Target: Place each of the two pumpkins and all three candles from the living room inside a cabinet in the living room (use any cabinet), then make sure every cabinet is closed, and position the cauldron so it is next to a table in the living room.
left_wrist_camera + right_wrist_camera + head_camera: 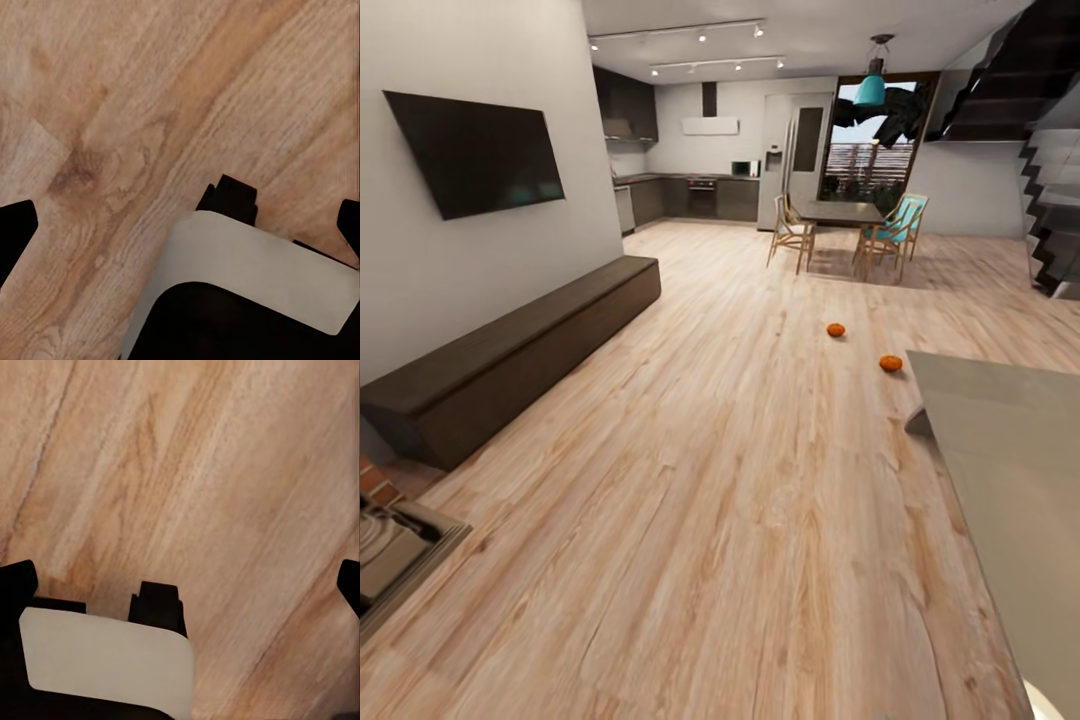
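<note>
Two small orange pumpkins lie on the wood floor in the head view, one farther [835, 329] and one nearer [890, 363], just beyond the corner of the glossy low table [1000, 440] at the right. The long dark-brown cabinet [510, 350] runs along the left wall with all its fronts shut. The candles and the cauldron are out of view. My left gripper [180, 225] hangs open over bare floorboards, holding nothing. My right gripper [180, 583] is likewise open over the floor.
A black TV [475, 150] hangs above the cabinet. A dining table with chairs [845, 212] stands far ahead before the kitchen. Stairs [1050, 200] rise at the right. A grey-framed object beside red brick [400, 540] sits at the lower left. Open floor lies between cabinet and table.
</note>
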Controlling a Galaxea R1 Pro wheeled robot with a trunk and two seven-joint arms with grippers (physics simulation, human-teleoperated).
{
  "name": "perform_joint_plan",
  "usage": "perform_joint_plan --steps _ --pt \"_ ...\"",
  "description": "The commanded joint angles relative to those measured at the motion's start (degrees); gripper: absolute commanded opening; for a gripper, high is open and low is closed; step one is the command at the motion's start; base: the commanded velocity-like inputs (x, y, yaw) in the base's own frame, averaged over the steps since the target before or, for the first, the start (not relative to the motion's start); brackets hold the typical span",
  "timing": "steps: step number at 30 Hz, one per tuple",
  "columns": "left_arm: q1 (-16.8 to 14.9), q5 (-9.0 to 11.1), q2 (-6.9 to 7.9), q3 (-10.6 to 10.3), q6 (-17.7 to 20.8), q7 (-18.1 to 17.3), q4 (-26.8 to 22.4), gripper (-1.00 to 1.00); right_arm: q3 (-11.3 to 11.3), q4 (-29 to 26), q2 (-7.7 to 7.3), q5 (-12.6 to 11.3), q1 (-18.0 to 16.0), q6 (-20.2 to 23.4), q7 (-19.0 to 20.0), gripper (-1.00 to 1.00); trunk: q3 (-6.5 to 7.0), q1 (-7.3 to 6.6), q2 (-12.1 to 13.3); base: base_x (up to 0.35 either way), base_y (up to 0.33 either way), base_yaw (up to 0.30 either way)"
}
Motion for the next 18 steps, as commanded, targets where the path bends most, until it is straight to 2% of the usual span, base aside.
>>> perform_joint_plan --steps 1,18 --pt "0.0 0.0 0.01 0.0 0.0 0.0 0.0 1.00 0.0 0.0 0.00 0.0 0.0 0.0 0.0 1.00 0.09 0.00 0.0 0.325 0.057 0.012" --pt "0.0 -0.2 0.03 -0.1 0.1 0.0 0.0 1.00 0.0 0.0 0.00 -0.1 0.0 -0.2 0.1 1.00 1.65 0.00 0.0 0.292 0.145 0.001"
